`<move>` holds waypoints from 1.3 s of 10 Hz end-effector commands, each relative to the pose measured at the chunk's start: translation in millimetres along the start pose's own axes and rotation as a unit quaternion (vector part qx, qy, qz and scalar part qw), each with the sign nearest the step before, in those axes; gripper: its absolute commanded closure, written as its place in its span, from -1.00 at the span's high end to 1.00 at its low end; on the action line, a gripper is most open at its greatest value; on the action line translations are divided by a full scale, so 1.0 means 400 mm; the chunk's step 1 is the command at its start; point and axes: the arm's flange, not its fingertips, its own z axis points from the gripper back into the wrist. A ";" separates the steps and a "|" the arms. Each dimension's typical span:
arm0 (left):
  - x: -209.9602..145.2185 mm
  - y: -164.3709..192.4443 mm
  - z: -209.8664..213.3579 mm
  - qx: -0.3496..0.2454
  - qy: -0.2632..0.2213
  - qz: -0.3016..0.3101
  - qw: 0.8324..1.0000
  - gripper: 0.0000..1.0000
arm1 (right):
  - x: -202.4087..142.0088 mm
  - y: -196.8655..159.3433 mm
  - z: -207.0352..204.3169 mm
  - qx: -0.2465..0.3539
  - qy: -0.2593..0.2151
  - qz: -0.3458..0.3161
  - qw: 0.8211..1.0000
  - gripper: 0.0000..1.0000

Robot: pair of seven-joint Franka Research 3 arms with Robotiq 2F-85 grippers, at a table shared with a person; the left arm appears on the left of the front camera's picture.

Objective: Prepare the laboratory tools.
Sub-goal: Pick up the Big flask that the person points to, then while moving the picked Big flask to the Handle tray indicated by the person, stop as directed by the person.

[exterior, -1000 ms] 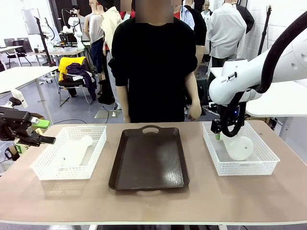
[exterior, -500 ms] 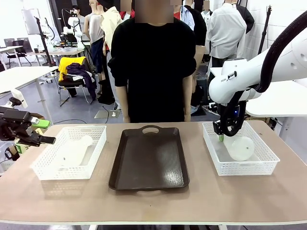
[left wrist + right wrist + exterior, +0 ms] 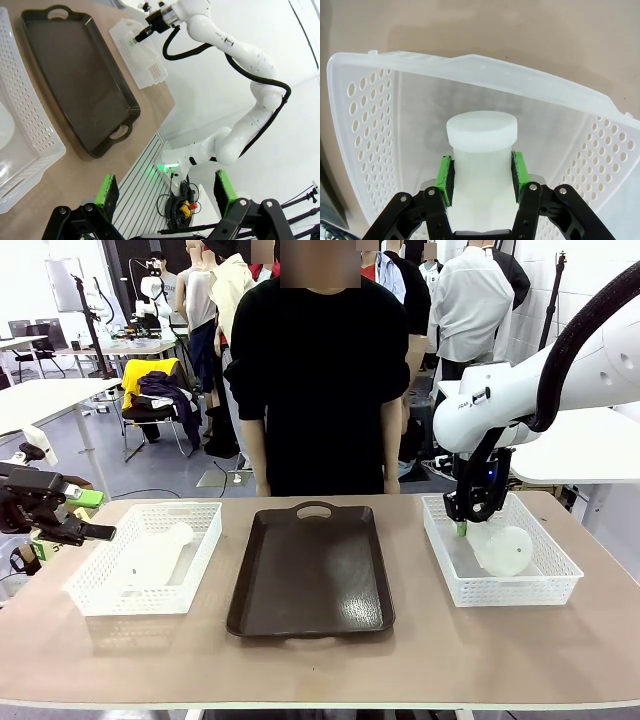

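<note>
Right pincer (image 3: 480, 172) clamped on the neck of the right flask (image 3: 481, 131). Green pads (image 3: 446, 176) press both sides just under the cap. Flask sits tipped in the right basket (image 3: 512, 590), right of the tray (image 3: 310, 580), base looks to be resting on the basket floor.

Left pincer (image 3: 167, 189) spread wide, nothing between the pads, left of the tray and out past the left basket (image 3: 100, 602). Left flask (image 3: 155, 558) lies on its side in that basket, untouched. Tray sits mid-table (image 3: 300, 665) between the baskets, nothing on it.

Progress, my read: early. One flask gripped but not lifted out, the other not approached. Presumably both go onto the tray, so nearly all is left.

Pose: right arm comes in high from right of the tray, wrist bent steeply down into the basket. Left arm held up, fingers roughly level, pointing toward the tray. Person stands behind the tray at the far side, arms down.
</note>
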 end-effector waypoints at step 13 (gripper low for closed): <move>0.002 -0.002 0.002 -0.004 -0.004 -0.004 1.000 1.00 | -0.001 -0.003 0.001 0.011 -0.001 -0.008 1.000 -1.00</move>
